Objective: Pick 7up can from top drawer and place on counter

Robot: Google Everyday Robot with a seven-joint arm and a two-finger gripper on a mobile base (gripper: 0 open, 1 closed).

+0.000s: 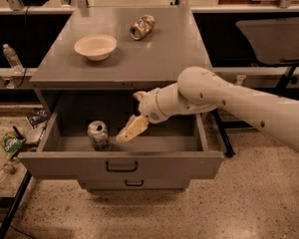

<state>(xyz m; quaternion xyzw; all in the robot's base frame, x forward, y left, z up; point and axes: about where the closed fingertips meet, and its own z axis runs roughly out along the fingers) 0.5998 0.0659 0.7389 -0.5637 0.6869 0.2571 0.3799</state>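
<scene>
The likeliest mishap is a knocked can; the 7up can (pixel 98 135) stands upright on the floor of the open top drawer (pixel 120 159), left of centre and close behind the front panel, and the gripper (pixel 131 130) comes at it from the side, so a slanted approach could nudge it over and send it rolling toward the left wall; a second risk is a weak hold high on the can's smooth wall, which might let it slip on the way up; a third is the lift itself, since the wrist sits just below the front edge of the counter (pixel 154 54) and a straight rise could catch that lip or drag the can against it; on the counter, 1 bowl (pixel 95 47) and 1 brown-and-gold can (pixel 142 27) lying on its side take up the back part, so a careless placement there could bump them; the arm (pixel 229 101) reaches in from the right, sloping down and to the left, with the wrist bent so the gripper points down-left into the drawer; its tip is just beside the can on the right, apart from it, holding nothing; it is spread wide open
</scene>
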